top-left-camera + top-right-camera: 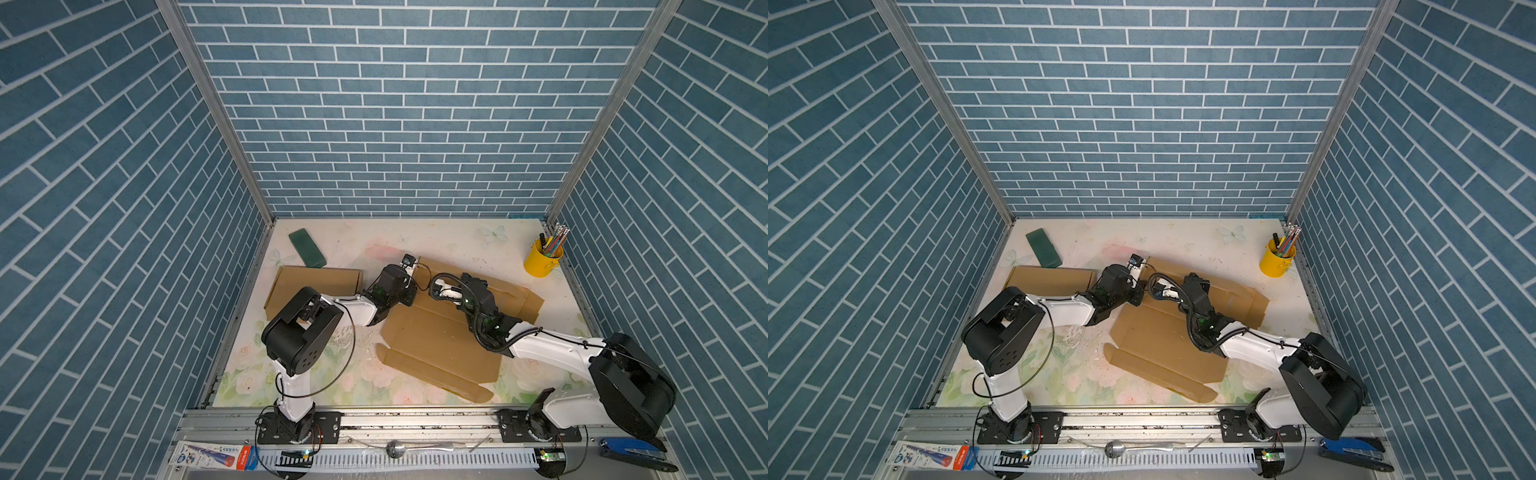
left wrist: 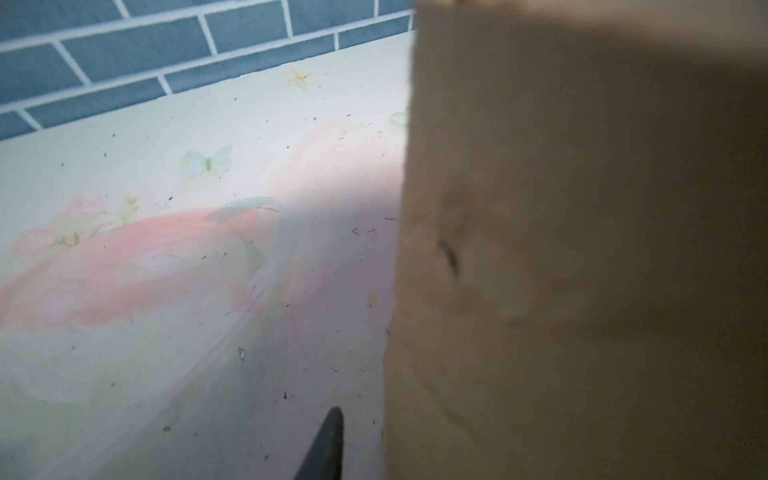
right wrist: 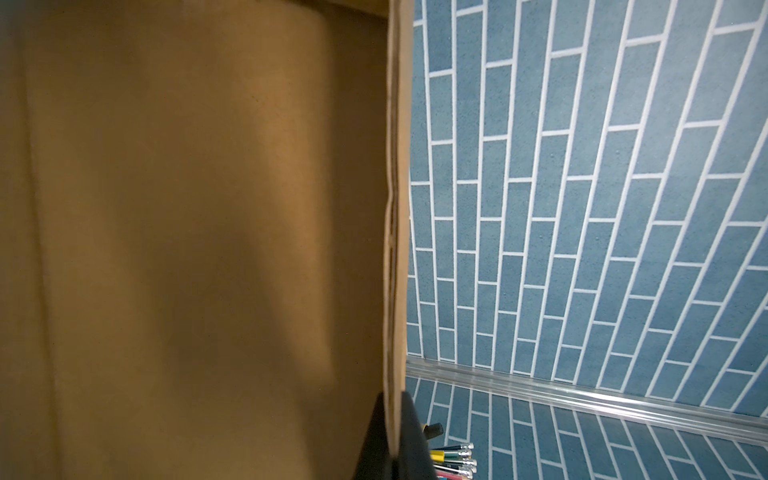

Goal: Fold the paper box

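The paper box (image 1: 436, 345) is a flat brown cardboard blank lying unfolded right of the table's middle in both top views (image 1: 1163, 345). Both wrists meet at its far left corner. My right gripper (image 3: 395, 419) is shut on the thin edge of a raised flap (image 3: 208, 208), which stands upright and fills half the right wrist view. In the left wrist view one dark finger (image 2: 328, 444) of my left gripper (image 2: 382, 419) stands a little apart from the cardboard (image 2: 582, 249); the other finger is hidden behind it.
A second brown box (image 1: 311, 286), folded, lies at the left under my left arm. A dark green flat object (image 1: 307, 248) sits behind it. A yellow cup of pencils (image 1: 540, 259) stands at the back right corner. Blue brick walls close in three sides.
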